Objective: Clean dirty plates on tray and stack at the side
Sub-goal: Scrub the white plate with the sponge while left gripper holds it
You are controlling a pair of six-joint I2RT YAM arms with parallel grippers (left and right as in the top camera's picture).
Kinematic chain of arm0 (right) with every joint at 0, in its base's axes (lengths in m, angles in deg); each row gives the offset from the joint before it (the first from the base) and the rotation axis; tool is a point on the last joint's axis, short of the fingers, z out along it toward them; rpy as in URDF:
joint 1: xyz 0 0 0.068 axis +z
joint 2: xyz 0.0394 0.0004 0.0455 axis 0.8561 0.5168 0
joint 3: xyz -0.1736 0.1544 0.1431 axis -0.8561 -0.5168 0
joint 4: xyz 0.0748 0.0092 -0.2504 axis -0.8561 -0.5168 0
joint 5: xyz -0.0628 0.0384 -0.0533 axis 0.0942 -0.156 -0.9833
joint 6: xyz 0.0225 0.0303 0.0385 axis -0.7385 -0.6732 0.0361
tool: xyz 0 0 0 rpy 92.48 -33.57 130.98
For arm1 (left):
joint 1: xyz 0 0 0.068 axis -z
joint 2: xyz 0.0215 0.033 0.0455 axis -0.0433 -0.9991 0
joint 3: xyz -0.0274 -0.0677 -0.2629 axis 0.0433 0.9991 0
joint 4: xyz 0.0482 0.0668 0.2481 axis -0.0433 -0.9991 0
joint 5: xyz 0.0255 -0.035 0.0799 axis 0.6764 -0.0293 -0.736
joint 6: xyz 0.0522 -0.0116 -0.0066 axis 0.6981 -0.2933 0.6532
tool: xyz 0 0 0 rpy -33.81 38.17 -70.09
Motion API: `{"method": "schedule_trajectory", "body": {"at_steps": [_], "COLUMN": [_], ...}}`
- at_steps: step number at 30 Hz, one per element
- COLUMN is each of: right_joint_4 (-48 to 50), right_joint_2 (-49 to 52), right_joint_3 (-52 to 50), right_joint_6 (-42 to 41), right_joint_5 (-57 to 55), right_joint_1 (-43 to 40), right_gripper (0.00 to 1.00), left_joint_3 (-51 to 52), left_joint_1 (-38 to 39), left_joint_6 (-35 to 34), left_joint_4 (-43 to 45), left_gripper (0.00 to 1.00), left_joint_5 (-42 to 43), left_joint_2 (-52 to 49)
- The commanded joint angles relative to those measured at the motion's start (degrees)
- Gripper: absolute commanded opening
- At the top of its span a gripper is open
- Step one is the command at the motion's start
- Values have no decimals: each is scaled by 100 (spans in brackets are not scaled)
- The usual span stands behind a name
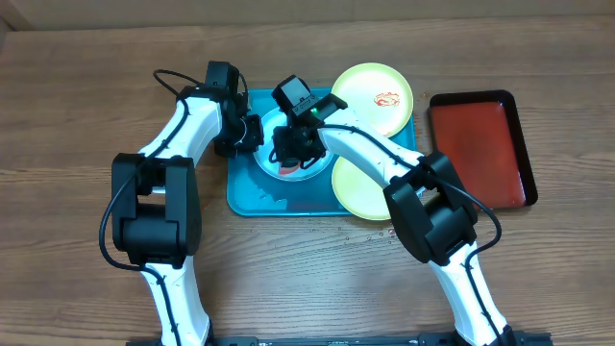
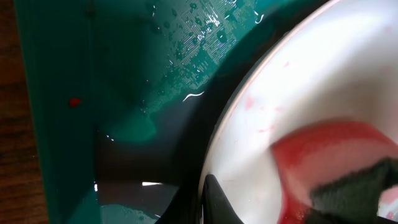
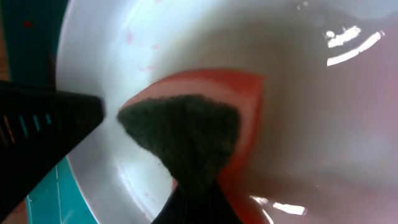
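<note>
Overhead view: the tray (image 1: 252, 197) lies in the middle of the bench (image 1: 77, 77), and the red tray (image 1: 480, 149) is well apart on the right. The pale plate (image 1: 271, 165) sits in the tray and both arms meet over it. The left claw (image 1: 248, 133) is at its left rim and the right claw (image 1: 293, 149) is above its centre. The two yellow-green plates (image 1: 373, 94) wait at the tray's right edge, one showing a red smear. I judge the step is scrubbing the first plate, with nothing stacked at the side yet. This view hides what the claws hold.

Left wrist view: the tray floor is wet, with droplets (image 2: 205, 31). One black finger (image 2: 217, 205) lies on each side of the plate's rim. The two are closed on it, so I judge that this claw grips the plate. A red sponge (image 2: 336, 155) with a dark scouring face rests on the plate, beside pink smears.

Right wrist view: here the right claw is clamped on the sponge, its dark face up. Faint pink spots show near the rim. The next move, I think, calls for wiping toward those spots while the plate is kept steady.
</note>
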Motion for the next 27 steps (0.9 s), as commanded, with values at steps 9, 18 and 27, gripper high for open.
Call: {"method": "schedule_trajectory", "body": {"at_steps": [9, 18, 27], "right_joint_4": [-1084, -214, 887], "right_joint_2": [136, 138, 374], "right_joint_3": [378, 470, 365], "right_joint_6": [391, 643, 597], "right_joint_5": [-1694, -1738, 227], "right_joint_1": [-503, -518, -461], "right_gripper": [4, 4, 4], "left_joint_3": [107, 107, 107], "left_joint_1": [-59, -59, -59], "left_joint_6": [0, 2, 2], "left_joint_4": [0, -2, 7], "left_gripper": [4, 4, 4], "left_joint_5": [-192, -214, -232], "left_joint_2": [-284, -284, -284]}}
